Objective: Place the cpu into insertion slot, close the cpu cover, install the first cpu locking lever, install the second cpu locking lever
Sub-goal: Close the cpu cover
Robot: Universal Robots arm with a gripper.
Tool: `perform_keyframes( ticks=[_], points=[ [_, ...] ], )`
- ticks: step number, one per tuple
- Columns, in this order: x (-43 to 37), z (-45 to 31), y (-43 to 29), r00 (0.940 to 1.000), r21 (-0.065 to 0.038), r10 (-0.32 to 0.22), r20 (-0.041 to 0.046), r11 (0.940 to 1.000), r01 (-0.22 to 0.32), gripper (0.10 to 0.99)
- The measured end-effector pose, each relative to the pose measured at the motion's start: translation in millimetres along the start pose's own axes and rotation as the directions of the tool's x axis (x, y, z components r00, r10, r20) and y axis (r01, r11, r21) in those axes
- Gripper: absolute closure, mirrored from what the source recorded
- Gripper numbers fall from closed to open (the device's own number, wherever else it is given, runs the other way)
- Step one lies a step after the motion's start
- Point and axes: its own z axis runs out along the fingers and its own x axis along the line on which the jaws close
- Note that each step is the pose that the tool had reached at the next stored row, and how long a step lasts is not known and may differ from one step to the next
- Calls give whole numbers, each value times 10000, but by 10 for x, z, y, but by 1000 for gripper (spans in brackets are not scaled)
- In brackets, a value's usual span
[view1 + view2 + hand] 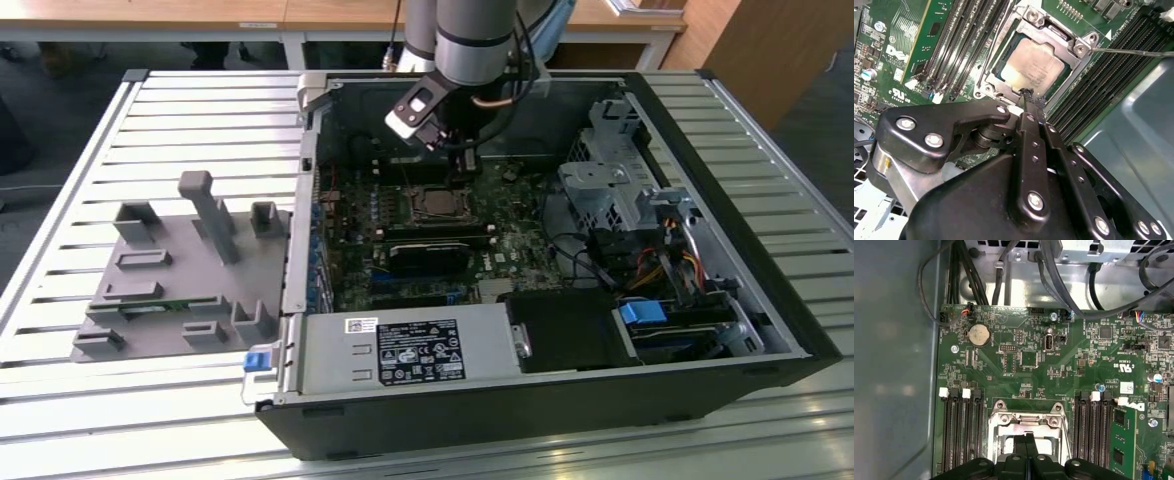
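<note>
Grey plastic fixture (174,270) on slatted table (80,400), open computer case (534,410), coin battery (978,334)

You see the gripper (1027,437) with its two fingers pressed together, tips over the window of the cover (1014,417), the silvery frame on the green board (1019,375). Black memory slots (961,432) flank the frame on both sides. A coin cell (979,334) sits on the board well apart from it, and black cables (968,275) run past the board's edge beyond the cell.
</note>
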Motion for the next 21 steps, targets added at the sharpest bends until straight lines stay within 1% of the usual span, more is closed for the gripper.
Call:
perform_keyframes(
  ticks=[14,16,21],
  points=[
    [-1,60,-17,10000,0,1,1,10000,-1,980],
    [-1,65,-36,10000,0,1,1,10000,-1,980],
    [0,84,-108,10000,0,1,0,10000,-1,980]
  ],
)
